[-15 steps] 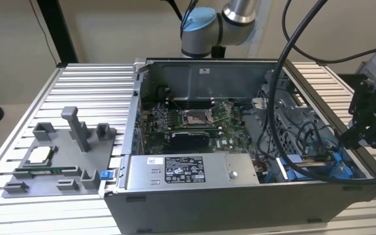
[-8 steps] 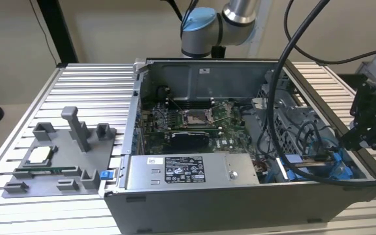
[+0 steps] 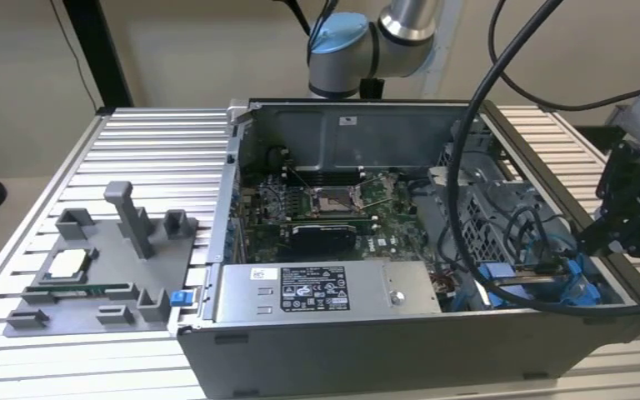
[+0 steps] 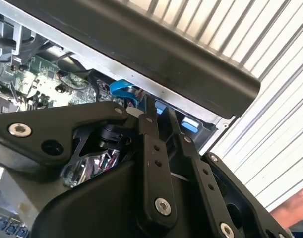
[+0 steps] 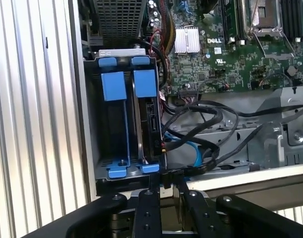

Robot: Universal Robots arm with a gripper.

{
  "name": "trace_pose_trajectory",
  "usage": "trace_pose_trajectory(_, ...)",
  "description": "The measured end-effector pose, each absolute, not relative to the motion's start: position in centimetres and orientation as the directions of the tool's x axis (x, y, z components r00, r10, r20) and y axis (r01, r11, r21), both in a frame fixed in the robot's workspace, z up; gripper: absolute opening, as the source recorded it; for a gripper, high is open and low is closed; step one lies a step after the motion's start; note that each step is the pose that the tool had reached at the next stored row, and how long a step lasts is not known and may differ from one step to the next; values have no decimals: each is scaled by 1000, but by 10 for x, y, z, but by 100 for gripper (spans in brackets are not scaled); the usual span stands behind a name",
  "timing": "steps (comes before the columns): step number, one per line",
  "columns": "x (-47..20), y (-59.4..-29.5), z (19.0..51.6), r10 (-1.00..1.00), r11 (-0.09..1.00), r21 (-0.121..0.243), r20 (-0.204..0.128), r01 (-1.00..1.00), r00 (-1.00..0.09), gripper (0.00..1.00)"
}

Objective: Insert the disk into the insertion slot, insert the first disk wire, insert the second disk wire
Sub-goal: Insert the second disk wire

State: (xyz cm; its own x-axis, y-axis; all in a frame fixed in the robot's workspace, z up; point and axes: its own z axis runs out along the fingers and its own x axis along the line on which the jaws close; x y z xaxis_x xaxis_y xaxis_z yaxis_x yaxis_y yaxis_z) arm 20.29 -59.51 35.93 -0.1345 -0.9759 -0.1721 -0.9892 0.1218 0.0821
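Observation:
The disk (image 5: 151, 124) stands on edge in the insertion slot (image 5: 116, 148), a grey bay with blue rails and tabs at the case's front corner on the exterior view's right. The disk's connector edge faces the cables. My gripper (image 5: 166, 179) hangs just off the bay's end, its fingers (image 5: 147, 198) open and holding nothing. A blue flat wire (image 5: 196, 154) curves from the board to that spot. The gripper (image 3: 592, 250) sits over the case's edge on the exterior view's right, and its fingers (image 4: 147, 124) are open in the second wrist view.
Black cable bundles (image 5: 211, 116) cross beside the bay. A perforated cage (image 5: 119, 20) sits beyond it. The grey power-supply box (image 3: 320, 293) lines the case front, with the motherboard (image 3: 320, 218) behind. A grey fixture tray (image 3: 97, 279) lies on the exterior view's left. A hand (image 4: 296, 208) is near the table.

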Motion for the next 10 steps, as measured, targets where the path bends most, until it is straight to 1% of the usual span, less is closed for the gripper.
trace_pose_trajectory(7, 203, -595, 358, -970, 151, 83, -181, -985, -164, 100)
trace_pose_trajectory(8, 203, -595, 358, -969, 153, 83, -181, -985, -166, 0)
trace_pose_trajectory(10, 203, -595, 357, -969, 155, 84, -183, -984, -168, 0)
